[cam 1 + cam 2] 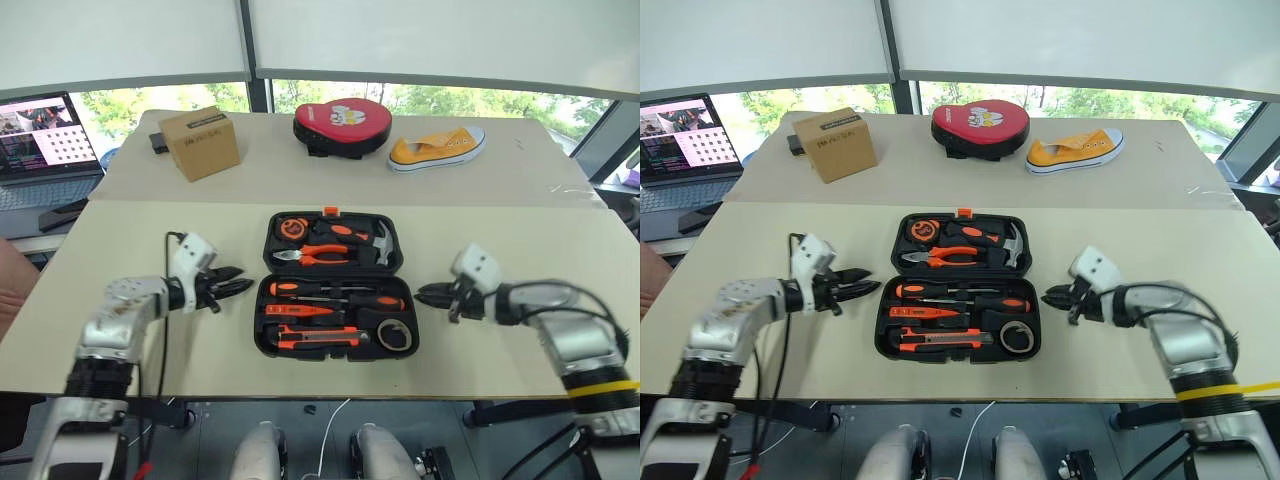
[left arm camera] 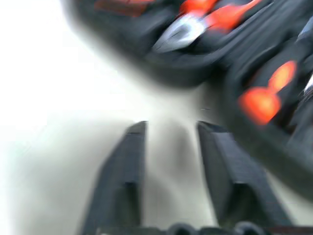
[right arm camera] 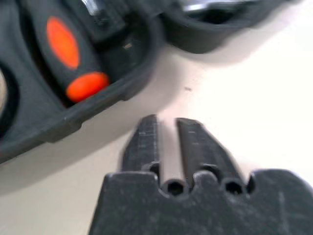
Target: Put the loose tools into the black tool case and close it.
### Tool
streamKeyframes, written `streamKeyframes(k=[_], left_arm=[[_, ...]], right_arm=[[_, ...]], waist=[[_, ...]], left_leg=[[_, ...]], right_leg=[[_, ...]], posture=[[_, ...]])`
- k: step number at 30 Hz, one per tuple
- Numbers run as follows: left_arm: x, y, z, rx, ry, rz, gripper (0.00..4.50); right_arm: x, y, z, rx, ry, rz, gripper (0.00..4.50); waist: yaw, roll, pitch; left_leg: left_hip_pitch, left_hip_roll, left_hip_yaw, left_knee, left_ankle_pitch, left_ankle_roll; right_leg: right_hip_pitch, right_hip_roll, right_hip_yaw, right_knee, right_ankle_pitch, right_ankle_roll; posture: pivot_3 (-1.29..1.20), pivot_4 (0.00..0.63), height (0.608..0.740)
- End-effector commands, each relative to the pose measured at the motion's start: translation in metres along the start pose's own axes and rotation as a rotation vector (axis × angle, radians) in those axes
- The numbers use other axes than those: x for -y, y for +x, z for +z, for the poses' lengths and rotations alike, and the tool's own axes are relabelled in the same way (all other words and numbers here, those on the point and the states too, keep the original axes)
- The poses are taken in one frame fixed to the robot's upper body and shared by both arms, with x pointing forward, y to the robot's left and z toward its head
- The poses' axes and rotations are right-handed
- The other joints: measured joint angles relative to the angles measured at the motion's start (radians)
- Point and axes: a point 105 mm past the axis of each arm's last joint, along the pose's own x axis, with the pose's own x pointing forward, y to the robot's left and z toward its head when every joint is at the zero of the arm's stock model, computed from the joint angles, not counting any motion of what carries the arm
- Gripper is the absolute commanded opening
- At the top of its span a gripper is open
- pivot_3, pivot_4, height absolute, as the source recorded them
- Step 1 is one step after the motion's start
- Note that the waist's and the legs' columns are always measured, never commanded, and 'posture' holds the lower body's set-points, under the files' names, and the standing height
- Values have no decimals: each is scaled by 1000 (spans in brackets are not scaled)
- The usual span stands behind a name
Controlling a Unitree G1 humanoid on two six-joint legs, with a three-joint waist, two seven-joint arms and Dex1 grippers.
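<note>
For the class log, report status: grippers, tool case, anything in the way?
Left gripper open, right gripper slightly open, both empty, flanking the tool case. Case lies open, screwdrivers and knife slotted in. Nothing blocking the lid.

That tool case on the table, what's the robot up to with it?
The black tool case lies open on the table, and the screwdrivers, utility knife and tape roll already sit in its slots. The left gripper and right gripper are beside the case, one on each side, both open and holding nothing. The lid hasn't been shut yet.
</note>
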Motion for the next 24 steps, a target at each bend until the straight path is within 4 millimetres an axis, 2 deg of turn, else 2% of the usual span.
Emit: streamKeyframes(k=[1,2,3,6,11,16,21,22,23,24], left_arm=[[8,0,37,53,-36,-23,3587],[7,3,41,46,-40,-13,4053],[8,8,46,43,-62,-10,4396],[14,27,55,5,-101,-5,4500],[7,46,61,-29,-91,90,4500],[6,54,65,-22,-95,108,4500],[8,60,61,-40,-88,108,4500],[9,62,60,-46,-86,104,4500],[11,64,57,-58,-83,101,4500],[11,66,56,-66,-81,99,4500]], right_arm=[[5,-7,27,-41,117,-41,2491],[7,-6,30,-69,132,-54,2946],[10,-3,36,-76,134,-69,3206],[21,9,53,-96,199,-125,4270],[35,28,68,-86,268,-180,4270],[40,41,63,-118,274,-202,4270],[44,46,54,-180,280,-243,4270],[45,47,54,-188,280,-253,3770],[44,49,53,-199,281,-253,3603],[43,50,53,-205,282,-252,3213]], waist=[[1,0,0],[3,0,0],[3,0,0],[4,0,0],[2,0,0],[-3,0,0],[-8,0,0],[-8,0,0],[-8,0,0],[-8,0,0]], left_leg=[[0,0,0,0,0,0],[0,0,-1,0,0,0],[0,0,-1,0,0,0],[-2,-1,-1,0,0,0],[-3,-1,-1,1,0,0],[-5,-1,0,0,0,0],[-5,-1,0,0,0,0],[-5,-1,0,0,0,0],[-5,-1,0,0,0,0],[-5,-1,0,0,0,0]], right_leg=[[0,0,0,0,0,0],[0,0,-1,0,0,0],[1,0,-1,0,0,0],[-1,0,-1,-1,0,0],[-2,0,0,0,0,0],[-3,0,0,-1,0,0],[-3,0,0,-1,0,0],[-3,0,0,-1,0,0],[-3,0,0,-1,0,0],[-3,0,-1,-1,0,0]], posture=[[0,150,740],[0,150,740],[0,150,740],[0,150,740],[0,150,740],[0,150,740],[0,150,740],[0,150,740],[0,150,740],[0,150,740]])
